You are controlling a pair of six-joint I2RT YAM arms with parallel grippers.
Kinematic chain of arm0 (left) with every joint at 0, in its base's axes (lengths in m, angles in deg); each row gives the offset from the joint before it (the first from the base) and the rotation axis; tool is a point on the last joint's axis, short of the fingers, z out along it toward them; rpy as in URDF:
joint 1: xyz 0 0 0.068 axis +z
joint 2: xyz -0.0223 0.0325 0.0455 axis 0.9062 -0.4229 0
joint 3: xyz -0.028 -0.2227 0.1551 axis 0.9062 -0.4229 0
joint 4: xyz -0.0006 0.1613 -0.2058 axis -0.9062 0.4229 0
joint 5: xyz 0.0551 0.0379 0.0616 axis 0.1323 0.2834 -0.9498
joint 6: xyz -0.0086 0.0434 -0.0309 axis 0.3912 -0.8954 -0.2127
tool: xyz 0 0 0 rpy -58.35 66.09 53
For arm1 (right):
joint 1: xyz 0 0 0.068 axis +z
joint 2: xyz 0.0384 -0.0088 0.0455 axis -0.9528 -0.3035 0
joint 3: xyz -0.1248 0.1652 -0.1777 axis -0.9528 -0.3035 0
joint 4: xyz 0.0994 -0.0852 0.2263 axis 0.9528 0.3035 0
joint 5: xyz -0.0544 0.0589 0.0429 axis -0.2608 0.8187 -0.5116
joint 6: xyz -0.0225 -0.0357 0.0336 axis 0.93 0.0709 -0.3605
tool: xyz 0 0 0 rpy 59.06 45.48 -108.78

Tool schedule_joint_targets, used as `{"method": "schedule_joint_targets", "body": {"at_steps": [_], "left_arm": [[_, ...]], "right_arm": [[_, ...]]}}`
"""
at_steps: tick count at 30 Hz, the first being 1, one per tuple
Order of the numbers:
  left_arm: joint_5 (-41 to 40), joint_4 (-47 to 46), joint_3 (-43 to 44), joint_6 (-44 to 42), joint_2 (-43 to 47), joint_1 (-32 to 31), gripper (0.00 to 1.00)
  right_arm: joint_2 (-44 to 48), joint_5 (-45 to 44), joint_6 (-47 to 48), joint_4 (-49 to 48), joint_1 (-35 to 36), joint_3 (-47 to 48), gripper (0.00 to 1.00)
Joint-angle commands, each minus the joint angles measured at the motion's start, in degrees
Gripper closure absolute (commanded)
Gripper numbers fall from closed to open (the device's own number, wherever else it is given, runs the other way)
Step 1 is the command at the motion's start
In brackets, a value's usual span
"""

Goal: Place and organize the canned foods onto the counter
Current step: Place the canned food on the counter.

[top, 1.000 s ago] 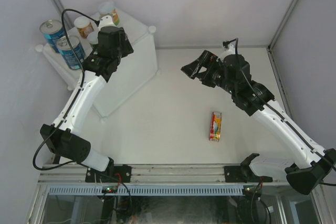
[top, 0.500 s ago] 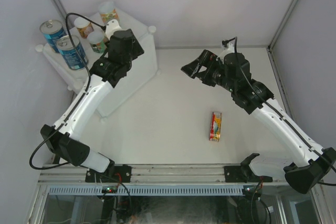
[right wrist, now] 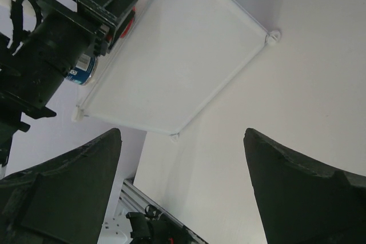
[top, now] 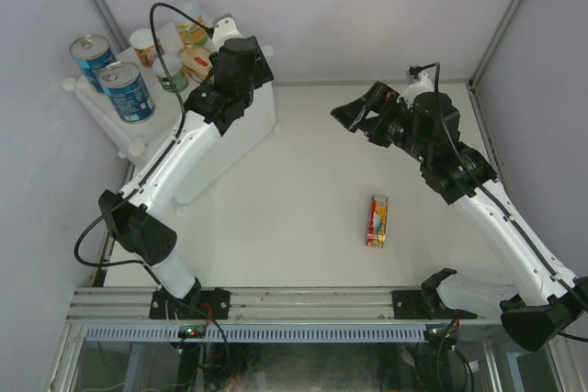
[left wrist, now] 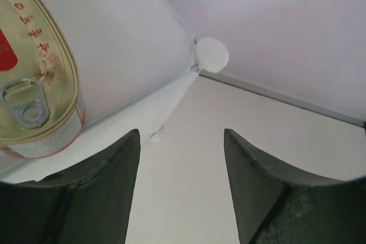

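The counter (top: pixel 230 144) stands at the far left, and its white panel (right wrist: pixel 177 55) also shows in the right wrist view. On its top are two tall blue cans (top: pixel 124 91), three short round cans (top: pixel 145 44) and an oval gold-lidded tin (top: pixel 197 62), which lies flat at the left (left wrist: pixel 31 84) of the left wrist view. My left gripper (top: pixel 250 60) hangs open and empty over the counter's far right corner (left wrist: pixel 180 141), apart from that tin. A red-and-yellow tin (top: pixel 378 219) lies on the table. My right gripper (top: pixel 354 117) is open and empty above the table (right wrist: pixel 183 132).
A round white knob (left wrist: pixel 211 54) marks the counter's corner just beyond my left fingers. Grey walls close in the back and both sides. The left arm's black wrist (right wrist: pixel 63 44) fills the upper left of the right wrist view. A metal rail (top: pixel 303 300) runs along the near edge.
My left gripper has drawn back to the right, from over the cans to the counter's right corner, uncovering the oval tin on top. The right gripper has shifted slightly right.
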Motion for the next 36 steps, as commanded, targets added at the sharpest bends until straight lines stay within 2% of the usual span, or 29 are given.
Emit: {"method": "schedule_joint_targets", "body": {"at_steps": [1, 15, 28, 36], "left_arm": [[0.54, -1.94, 5.32, -3.05, -0.21, 1.43, 0.35], [7.05, -8.84, -5.36, -3.69, 4.92, 8.14, 0.36], [14.09, -14.83, -6.57, -8.52, 4.41, 10.24, 0.36], [17.63, -11.66, -8.29, -5.51, 9.1, 9.72, 0.36]], "right_arm": [[0.65, 0.84, 1.1, -2.24, -0.45, -0.53, 0.13], [-1.79, 1.56, -0.38, -4.61, -0.66, -0.75, 0.13], [-3.03, 1.55, -0.58, -5.51, -0.27, -0.8, 0.13], [-3.5, 2.21, -0.22, -5.42, -0.38, -0.8, 0.13]]}}
